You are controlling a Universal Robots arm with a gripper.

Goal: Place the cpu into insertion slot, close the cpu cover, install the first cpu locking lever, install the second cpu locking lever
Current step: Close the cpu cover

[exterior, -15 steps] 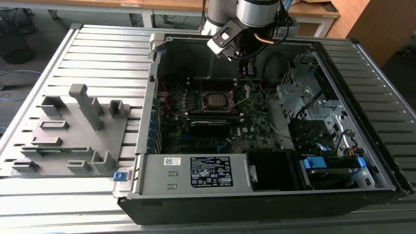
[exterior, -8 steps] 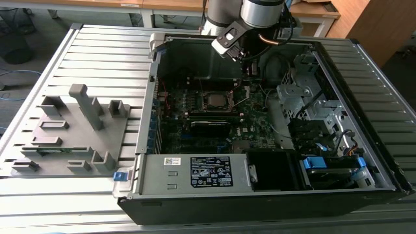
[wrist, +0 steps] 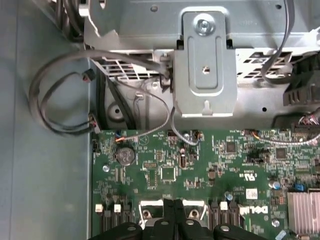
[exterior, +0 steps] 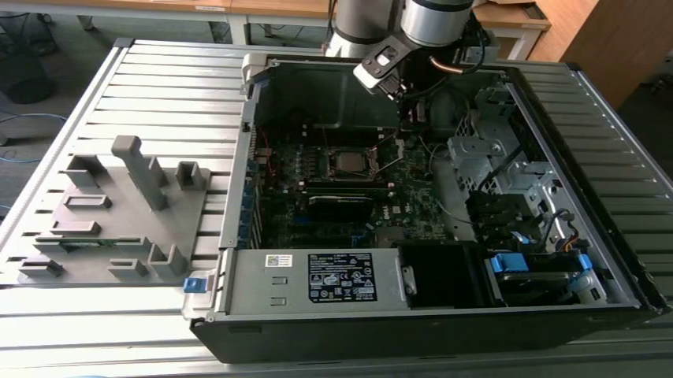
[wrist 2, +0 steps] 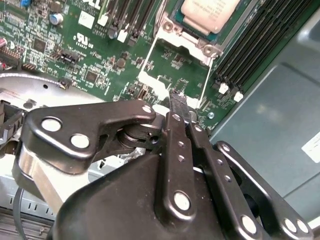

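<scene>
The cpu (wrist 2: 209,11), a pale square chip, lies in the insertion slot (exterior: 347,162) in the middle of the green motherboard. A silvery frame, the cpu cover (wrist 2: 176,31), is swung open beside the chip. My gripper (exterior: 414,116) hangs above the board, toward the back and to the exterior view's right of the slot, touching nothing. In both wrist views its black fingers (wrist 2: 179,107) are pressed together with nothing between them, and the gripper (wrist: 173,206) is shut and apart from the socket.
Black memory slots (wrist 2: 255,40) run beside the socket. A metal drive bracket (wrist: 205,65) and loose grey cables (wrist: 60,100) lie toward the case wall. A power supply (exterior: 315,279) closes the case front. A grey fixture plate (exterior: 116,213) stands outside the case, on the exterior view's left.
</scene>
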